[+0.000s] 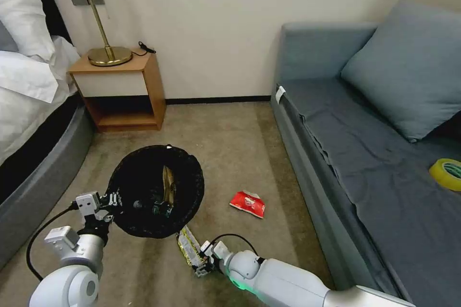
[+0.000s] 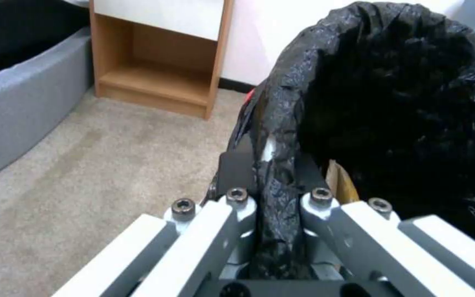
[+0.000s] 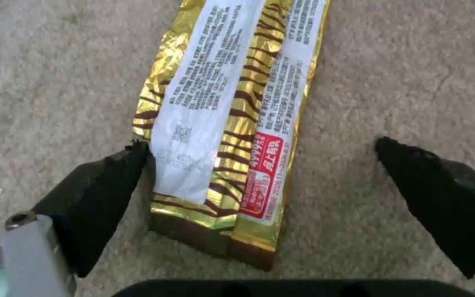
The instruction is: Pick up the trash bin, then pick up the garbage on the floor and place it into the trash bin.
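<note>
The black trash bin [image 1: 154, 190] with its plastic liner hangs tilted over the carpet, some litter lying inside. My left gripper [image 1: 113, 200] is shut on its rim [image 2: 273, 181], pinching liner and wire between the fingers. A brown-gold wrapper [image 1: 188, 246] lies flat on the carpet just below the bin. My right gripper [image 1: 204, 264] is down at the wrapper's near end, open, with one finger [image 3: 103, 194] touching the wrapper's [image 3: 232, 119] edge and the other finger [image 3: 441, 194] well clear on the far side. A flat red packet [image 1: 248, 203] lies on the floor to the right.
A grey sofa [image 1: 365, 153] runs along the right with a yellow tape roll [image 1: 446, 174] on its seat. A wooden nightstand [image 1: 120, 91] with a lamp stands at the back left, next to a bed [image 1: 29, 105]. Carpet lies between the bin and the sofa.
</note>
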Robot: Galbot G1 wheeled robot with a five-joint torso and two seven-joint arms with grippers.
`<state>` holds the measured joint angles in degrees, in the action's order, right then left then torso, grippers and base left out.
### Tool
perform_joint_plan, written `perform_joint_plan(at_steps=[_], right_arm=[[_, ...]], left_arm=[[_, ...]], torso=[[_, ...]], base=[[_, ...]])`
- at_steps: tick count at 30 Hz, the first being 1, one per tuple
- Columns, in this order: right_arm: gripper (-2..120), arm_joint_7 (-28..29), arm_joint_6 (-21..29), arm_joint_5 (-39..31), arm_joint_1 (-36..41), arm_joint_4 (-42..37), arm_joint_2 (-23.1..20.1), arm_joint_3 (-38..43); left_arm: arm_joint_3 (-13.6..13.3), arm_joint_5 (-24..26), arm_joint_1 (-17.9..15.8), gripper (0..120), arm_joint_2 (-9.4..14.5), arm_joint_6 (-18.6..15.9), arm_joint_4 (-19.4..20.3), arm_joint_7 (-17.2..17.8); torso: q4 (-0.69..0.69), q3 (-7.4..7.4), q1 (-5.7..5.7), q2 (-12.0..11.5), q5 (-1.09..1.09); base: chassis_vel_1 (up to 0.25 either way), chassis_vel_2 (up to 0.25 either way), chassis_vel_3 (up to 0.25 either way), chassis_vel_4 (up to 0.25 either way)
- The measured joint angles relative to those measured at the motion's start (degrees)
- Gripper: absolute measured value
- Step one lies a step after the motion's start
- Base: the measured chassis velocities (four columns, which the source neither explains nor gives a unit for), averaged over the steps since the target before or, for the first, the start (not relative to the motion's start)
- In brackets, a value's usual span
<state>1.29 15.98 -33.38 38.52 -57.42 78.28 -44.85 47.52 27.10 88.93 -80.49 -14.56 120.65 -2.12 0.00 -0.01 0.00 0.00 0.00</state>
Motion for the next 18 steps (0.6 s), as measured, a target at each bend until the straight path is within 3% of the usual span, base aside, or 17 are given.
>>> perform_joint_plan(at_steps=[14, 18], right_arm=[[100, -1.0, -0.3, 0.7, 0.7, 1.5, 0.5, 0.0], [93, -1.2, -0.3, 0.7, 0.9, 1.2, 0.4, -0.1]], left_arm=[[0.0, -0.2, -0.1, 4, -0.2, 0.2, -0.2, 0.0], [0.1, -0.3, -0.1, 4, -0.3, 0.3, -0.2, 0.0]], torso=[[-0.03, -0.01, 0.0, 0.0, -0.01], [-0.03, -0.01, 0.0, 0.0, -0.02]], base=[[0.0, 0.0, 0.0, 0.0], [0.0, 0.0, 0.0, 0.0]])
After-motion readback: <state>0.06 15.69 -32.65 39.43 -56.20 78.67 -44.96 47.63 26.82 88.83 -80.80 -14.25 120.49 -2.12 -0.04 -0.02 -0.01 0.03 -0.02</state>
